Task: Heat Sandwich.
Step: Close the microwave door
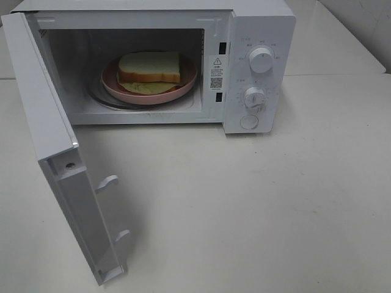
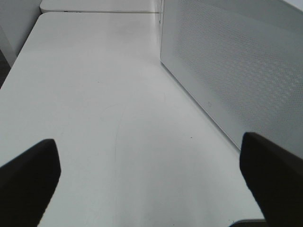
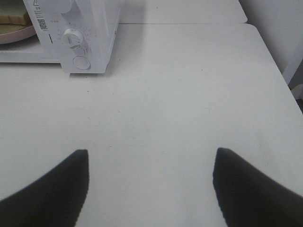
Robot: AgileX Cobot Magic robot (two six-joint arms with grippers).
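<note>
In microwave (image 1: 269, 30), sandwich (image 1: 149, 66) on plate (image 1: 113, 85); open door (image 1: 43, 116) just beside our left gripper (image 2: 147, 142); that and right gripper (image 3: 151, 151) gaping, empty.

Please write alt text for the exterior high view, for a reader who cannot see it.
A sandwich on a pink plate sits inside a white microwave whose door stands wide open to the left. The microwave rests on a white table.
</note>
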